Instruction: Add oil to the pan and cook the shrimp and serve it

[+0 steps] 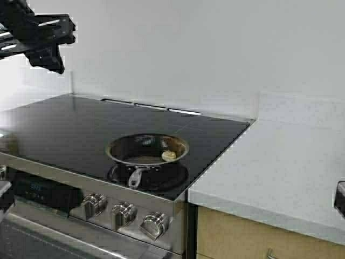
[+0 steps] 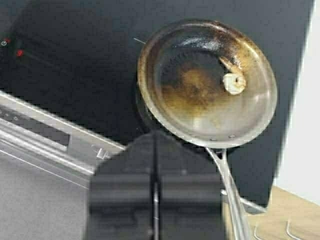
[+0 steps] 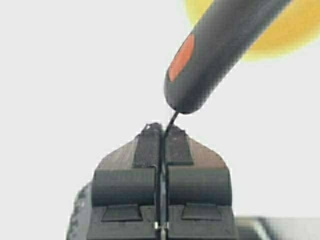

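The steel pan [image 1: 141,144] sits on the front right burner of the black cooktop [image 1: 64,129], its long handle [image 1: 135,177] pointing at the knobs. The pale curled shrimp [image 1: 168,155] lies inside, near the pan's right rim. My left gripper [image 1: 51,62] hangs high at the far left, well away from the pan. In the left wrist view it [image 2: 156,137] is shut and empty, looking down on the pan [image 2: 195,90] and shrimp [image 2: 234,83]. My right gripper [image 3: 161,127] is shut, on the thin loop at the end of a dark utensil handle [image 3: 220,55]. The oil is out of view.
A white counter [image 1: 280,167] adjoins the stove on the right; part of my right arm [image 1: 339,198] shows at its right edge. Knobs [image 1: 124,213] line the stove front. The utensil handle has an orange spot and a thin loop at its end. A yellow round object [image 3: 290,35] lies behind it.
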Robot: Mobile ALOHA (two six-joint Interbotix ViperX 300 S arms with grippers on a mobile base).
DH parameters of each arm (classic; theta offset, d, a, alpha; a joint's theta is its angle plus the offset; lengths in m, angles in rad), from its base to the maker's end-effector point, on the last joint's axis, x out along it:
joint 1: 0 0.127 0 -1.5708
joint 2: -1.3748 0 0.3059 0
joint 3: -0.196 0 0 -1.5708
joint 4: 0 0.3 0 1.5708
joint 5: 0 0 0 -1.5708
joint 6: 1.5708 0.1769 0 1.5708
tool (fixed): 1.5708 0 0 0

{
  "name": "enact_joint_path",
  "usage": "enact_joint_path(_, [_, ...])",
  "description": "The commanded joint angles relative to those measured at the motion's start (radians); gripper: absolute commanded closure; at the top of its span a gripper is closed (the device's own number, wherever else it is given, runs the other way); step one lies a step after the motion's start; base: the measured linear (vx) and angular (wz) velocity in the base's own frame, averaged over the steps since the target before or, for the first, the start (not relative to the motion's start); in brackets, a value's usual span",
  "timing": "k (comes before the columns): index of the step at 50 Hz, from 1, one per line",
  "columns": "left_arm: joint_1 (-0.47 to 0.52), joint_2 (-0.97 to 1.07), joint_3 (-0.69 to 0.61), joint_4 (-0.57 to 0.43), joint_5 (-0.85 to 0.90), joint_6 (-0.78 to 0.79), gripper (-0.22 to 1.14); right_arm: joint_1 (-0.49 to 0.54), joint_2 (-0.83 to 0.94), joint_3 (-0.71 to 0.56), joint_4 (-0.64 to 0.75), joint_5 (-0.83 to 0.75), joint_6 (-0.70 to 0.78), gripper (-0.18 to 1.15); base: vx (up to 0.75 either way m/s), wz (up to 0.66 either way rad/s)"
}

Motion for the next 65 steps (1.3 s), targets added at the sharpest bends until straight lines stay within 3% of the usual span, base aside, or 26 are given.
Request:
enact_joint_path(1, [0.002,-0.003,-0.012,0.002,-0.005,0.002,0.88,-0.094,0.081,-0.032,0.002,0.049,-0.043,0.89,0.0,0.0])
enact_joint_path(24, [0.002,0.021,-0.014,0.002,-0.003,0.002,0.88,-0.219,0.344,-0.123,0.012,0.089,-0.052,0.89,0.0,0.0])
enact_joint_path(46, [0.002,0.046,-0.018,0.002,-0.003,0.002,0.88,-0.256,0.468,-0.207,0.014,0.046,-0.041,0.85,0.0,0.0])
enact_joint_path(51, [0.002,0.046,-0.018,0.002,-0.003,0.002,0.88,-0.278,0.468,-0.209,0.014,0.006,-0.02,0.71,0.0,0.0])
enact_joint_path(59, [0.002,0.048,-0.018,0.002,-0.003,0.002,0.88,-0.311,0.483,-0.21,0.02,-0.003,0.011,0.26,0.0,0.0])
enact_joint_path(65, [0.002,0.046,-0.018,0.002,-0.003,0.002,0.88,-0.311,0.523,-0.239,0.037,0.041,0.008,0.07,0.0,0.0])
